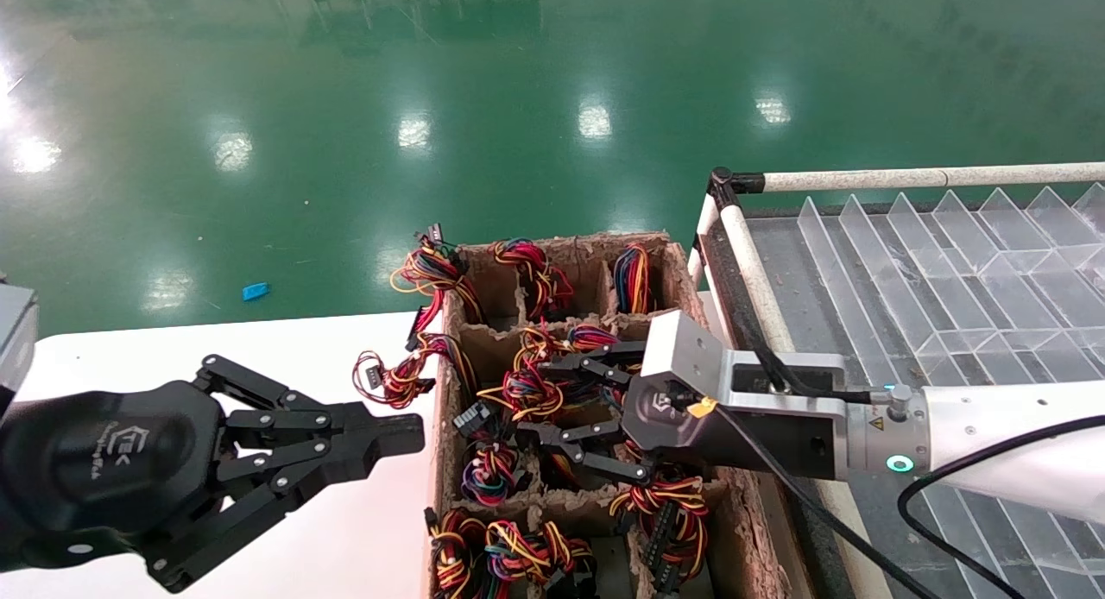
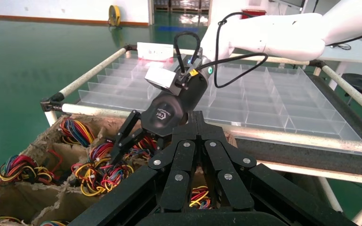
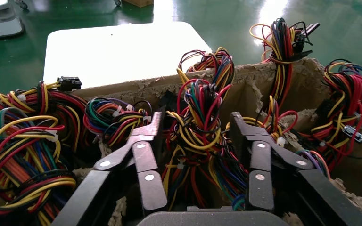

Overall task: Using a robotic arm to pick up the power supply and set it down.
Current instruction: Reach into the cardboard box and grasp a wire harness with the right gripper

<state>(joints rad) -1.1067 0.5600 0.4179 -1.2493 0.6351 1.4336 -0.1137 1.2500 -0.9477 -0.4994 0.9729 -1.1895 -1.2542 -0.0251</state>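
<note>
The power supply shows only as its bundle of red, yellow and black wires [image 1: 525, 394] [image 3: 199, 123], standing up out of a middle compartment of the cardboard box [image 1: 445, 426]; its grey body is hidden below. My right gripper [image 1: 540, 399] [image 3: 197, 117], on the white robotic arm [image 1: 993, 444], reaches into that compartment from the right. It is open, with one finger on each side of the bundle. My left gripper [image 1: 413, 431] [image 2: 193, 116] hangs shut and empty over the white table [image 1: 285, 357], left of the box.
Every other compartment of the box holds a similar wire bundle [image 1: 634, 278], some spilling over the left wall [image 1: 393, 379]. A clear divided tray [image 1: 950, 262] in a white pipe frame [image 1: 749, 262] stands right of the box. Green floor lies beyond.
</note>
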